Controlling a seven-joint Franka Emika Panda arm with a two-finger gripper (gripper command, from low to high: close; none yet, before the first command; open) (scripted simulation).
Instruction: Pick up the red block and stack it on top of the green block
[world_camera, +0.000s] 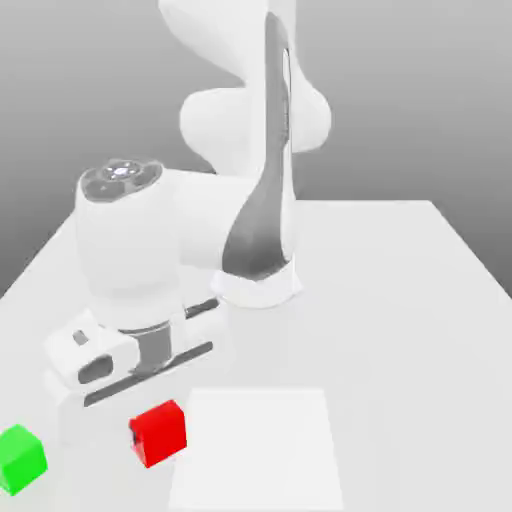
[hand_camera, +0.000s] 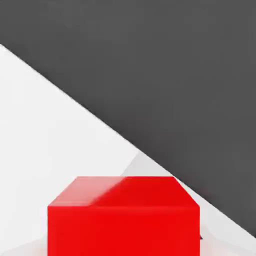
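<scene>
Exterior view
Arm: the white Panda arm (world_camera: 255, 150) rises from its base at the far middle of the table (world_camera: 420, 300) and bends forward and down toward the near left.
Hand: the white hand (world_camera: 130, 345) hangs low over the near left part of the table, right above the red block.
Gripper (world_camera: 150, 425): open; the fingers themselves cannot be made out against the white surface, and the hand sits directly over the red block.
Red block (world_camera: 158, 433): a small bright-red cube at the near left of the table, just below the hand and just beside the left edge of a paler square patch.
Green block (world_camera: 20, 458): a small bright-green cube at the near left corner, to the exterior view's left of the red block, apart from it and clear of the hand.
Pale patch (world_camera: 260, 450): a lighter square area on the tabletop, near and centre, to the exterior view's right of the red block.

Hand view
Red block (hand_camera: 124, 220): very close to the camera, its top face and one side face showing, sitting squarely under the hand.
Table (hand_camera: 45, 140): white surface around the block, ending in a straight diagonal edge.
Background (hand_camera: 175, 65): flat dark grey beyond the table edge.
</scene>
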